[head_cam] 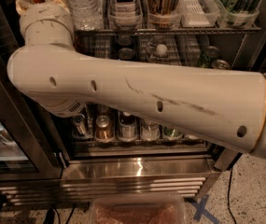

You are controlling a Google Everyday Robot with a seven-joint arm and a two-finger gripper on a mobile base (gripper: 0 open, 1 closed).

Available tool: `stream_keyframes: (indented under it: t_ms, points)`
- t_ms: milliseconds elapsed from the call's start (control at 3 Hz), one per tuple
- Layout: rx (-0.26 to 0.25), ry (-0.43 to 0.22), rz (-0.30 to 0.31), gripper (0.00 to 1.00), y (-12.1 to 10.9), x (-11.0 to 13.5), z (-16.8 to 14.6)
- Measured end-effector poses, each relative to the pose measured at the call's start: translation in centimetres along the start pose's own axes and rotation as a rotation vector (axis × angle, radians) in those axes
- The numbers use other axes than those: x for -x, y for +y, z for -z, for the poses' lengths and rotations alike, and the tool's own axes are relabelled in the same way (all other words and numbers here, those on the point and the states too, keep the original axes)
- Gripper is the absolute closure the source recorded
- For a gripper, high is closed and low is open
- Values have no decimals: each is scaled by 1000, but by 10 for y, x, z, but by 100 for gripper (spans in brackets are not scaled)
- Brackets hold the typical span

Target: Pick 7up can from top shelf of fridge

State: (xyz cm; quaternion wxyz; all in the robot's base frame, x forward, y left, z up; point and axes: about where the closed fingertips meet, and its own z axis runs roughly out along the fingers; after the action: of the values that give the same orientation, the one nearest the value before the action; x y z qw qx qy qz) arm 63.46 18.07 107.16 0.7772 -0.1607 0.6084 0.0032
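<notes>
The arm (142, 97) crosses the fridge (137, 169) from right to left, then elbows upward. The gripper sits at the top-left edge, its grip untellable.

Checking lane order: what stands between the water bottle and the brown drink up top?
The bottle labelled TEA, in the camera view; the claw is partly in frame, past the wrist at upper left.

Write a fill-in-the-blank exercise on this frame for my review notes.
1. The white arm lies across the front of the ___.
2. The gripper is partly in view; the arm runs out of the picture at the top ___ corner.
3. The tape cross on the floor is ___.
4. The cans on the bottom rack stand ___.
Missing words: fridge; left; blue; upright.
</notes>
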Motion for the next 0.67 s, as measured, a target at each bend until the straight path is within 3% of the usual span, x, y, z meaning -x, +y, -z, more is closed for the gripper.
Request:
stream_keyframes:
  t_ms: [333,667]
  points:
    - [0,-1,-1,100,-1,4,-1]
    - [36,-49,-93,100,-8,36,1]
